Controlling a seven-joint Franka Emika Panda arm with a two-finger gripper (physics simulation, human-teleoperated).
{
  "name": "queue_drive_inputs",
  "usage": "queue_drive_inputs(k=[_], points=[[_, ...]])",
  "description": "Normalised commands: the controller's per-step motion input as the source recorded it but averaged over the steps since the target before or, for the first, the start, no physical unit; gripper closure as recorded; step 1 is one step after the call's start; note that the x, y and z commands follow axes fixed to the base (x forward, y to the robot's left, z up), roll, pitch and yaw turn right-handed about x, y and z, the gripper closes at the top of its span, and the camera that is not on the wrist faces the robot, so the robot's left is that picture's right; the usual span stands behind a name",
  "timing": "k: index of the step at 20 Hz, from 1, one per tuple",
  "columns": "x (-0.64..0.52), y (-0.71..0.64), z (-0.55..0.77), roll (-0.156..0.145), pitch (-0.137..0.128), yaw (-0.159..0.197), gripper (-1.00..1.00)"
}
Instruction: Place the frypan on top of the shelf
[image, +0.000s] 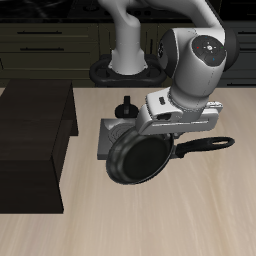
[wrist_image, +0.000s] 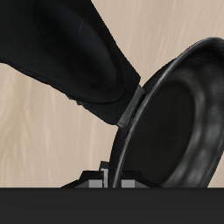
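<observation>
The frypan (image: 138, 160) is a round black pan with a long handle (image: 205, 146). It hangs tilted in the air above the grey stove plate (image: 105, 138). My gripper (image: 168, 140) is shut on the frypan where the handle meets the pan. In the wrist view the pan's bowl (wrist_image: 179, 131) and its handle (wrist_image: 70, 52) fill the picture over the light table, and my fingertips are mostly hidden. The shelf (image: 35, 125) is the large dark wooden unit beside the stove plate, with a flat top. The frypan is apart from it and lower than its top.
The stove's small black knob stands just behind the stove plate. The robot's base (image: 125, 68) stands at the table's back. Dark cabinets run behind the table. Bare light wood table (image: 190, 215) lies toward the front edge.
</observation>
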Motion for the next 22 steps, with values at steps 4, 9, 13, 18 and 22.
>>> queue_drive_inputs(k=[4,9,13,18,22], points=[[-0.08,-0.08,0.26,-0.005,-0.026,0.011,1.0],[-0.09,-0.07,0.33,-0.017,-0.034,0.013,1.0],[-0.07,-0.07,0.31,-0.018,-0.029,0.018,1.0],[-0.03,-0.04,0.26,-0.002,-0.023,0.003,1.0],[-0.09,0.01,0.32,0.005,-0.01,0.001,1.0]])
